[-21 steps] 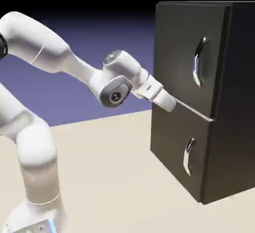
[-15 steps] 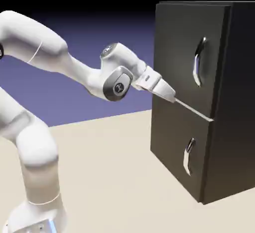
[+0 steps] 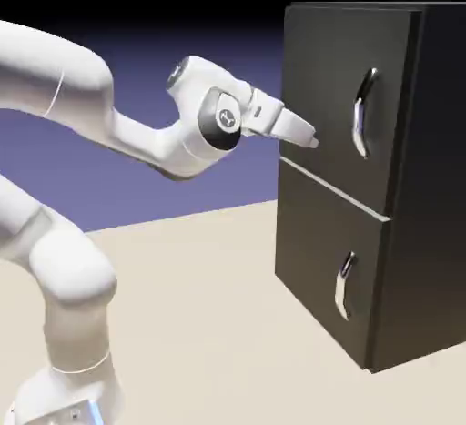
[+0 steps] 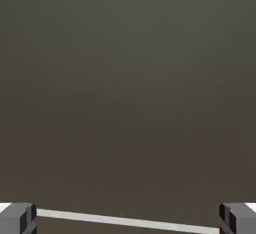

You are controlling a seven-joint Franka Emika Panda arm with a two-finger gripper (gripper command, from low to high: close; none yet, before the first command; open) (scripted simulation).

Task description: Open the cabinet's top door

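We see the tall black cabinet [image 3: 437, 187] on the right of the exterior view, standing on the pale bench [image 3: 209, 305]. Its top door [image 3: 332, 59], the larger panel, sits shut above the lower door [image 3: 319, 232], a pale strip [image 3: 346, 197] between them. Our white arm [image 3: 68, 73] reaches in from the left. Our tool [image 3: 316, 143] is wide, its tips apart with nothing between, near the top door's face, left of the curved silver handle [image 3: 360, 114]. The lower door's smaller handle [image 3: 345, 287] is below.
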